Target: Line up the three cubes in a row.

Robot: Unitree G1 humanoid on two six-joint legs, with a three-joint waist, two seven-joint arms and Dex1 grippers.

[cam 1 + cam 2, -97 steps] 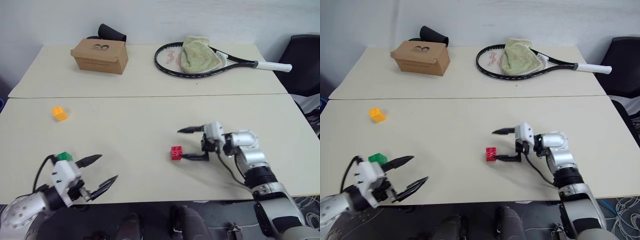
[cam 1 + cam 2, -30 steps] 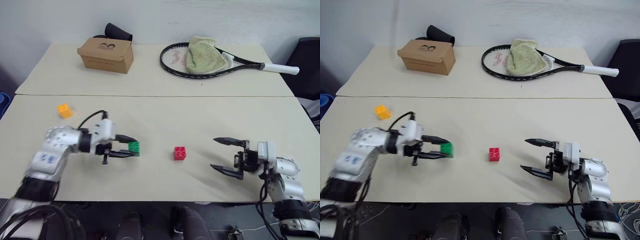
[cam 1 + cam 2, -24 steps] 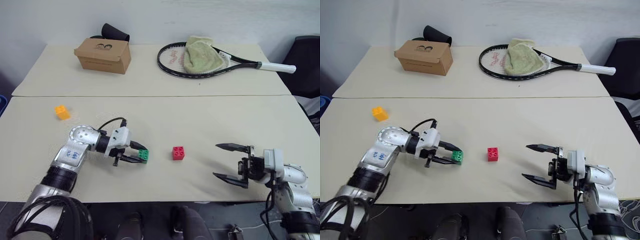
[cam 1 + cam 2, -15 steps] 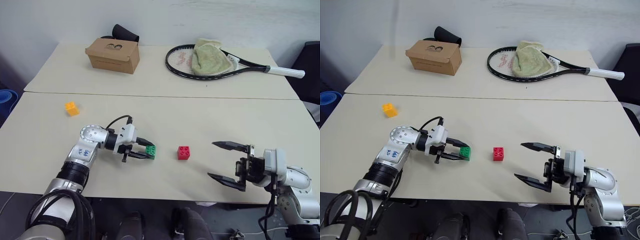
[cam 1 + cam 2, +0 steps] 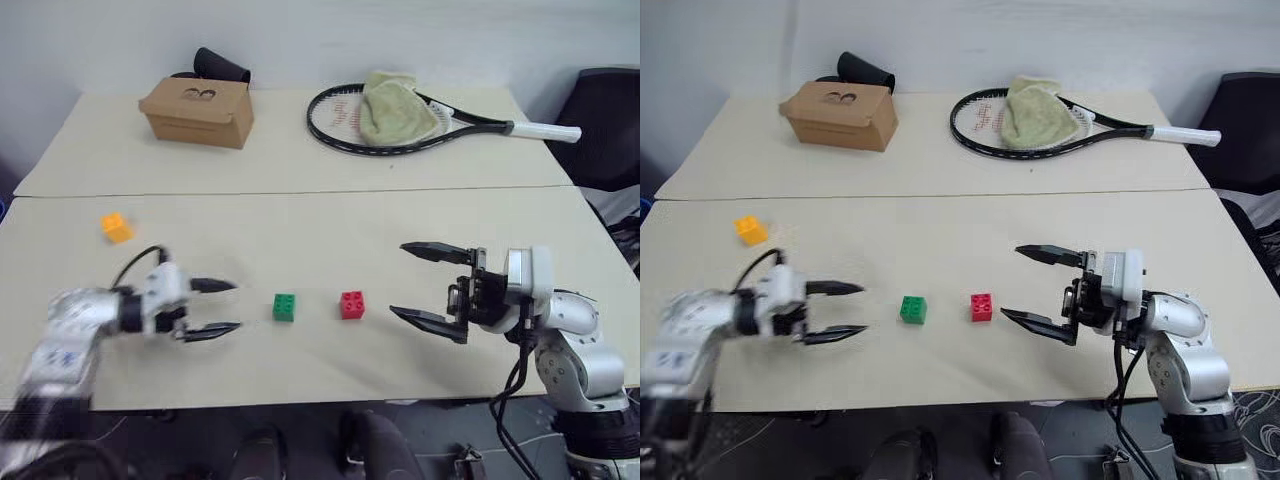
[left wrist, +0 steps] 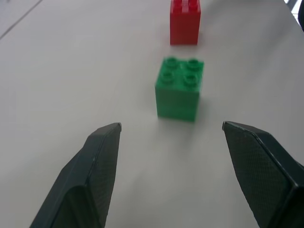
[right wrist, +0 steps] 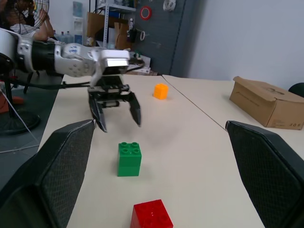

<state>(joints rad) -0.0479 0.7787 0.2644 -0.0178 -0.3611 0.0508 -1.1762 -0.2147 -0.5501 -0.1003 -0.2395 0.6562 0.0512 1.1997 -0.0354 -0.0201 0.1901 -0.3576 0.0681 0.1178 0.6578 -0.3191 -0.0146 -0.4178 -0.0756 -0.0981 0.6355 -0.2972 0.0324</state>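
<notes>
My left claw point(image 5: 222, 306) hangs open and empty a little to the left of the green block point(image 5: 284, 307), which sits free on the table point(image 5: 320, 230) with its studs up. Taking that green block as the mark, the red block point(image 5: 352, 304) stands just to its right with a small gap between them, the two level with one another, while the orange block point(image 5: 117, 227) lies well apart, off to the left and farther back, near the seam between the two tabletops. My right claw point(image 5: 430, 289) is spread wide and empty, to the right of the red block and clear of it. I judge these blocks to be light, hard and hollow plastic, stiff enough that a pinch will not dent them, but smooth on the sides, so they could slip or twist if I catch a corner. The orange one is what remains to be brought in, and I would take it across two opposite flat sides, low on the body, below the studs, with my fingers square to the faces.
</notes>
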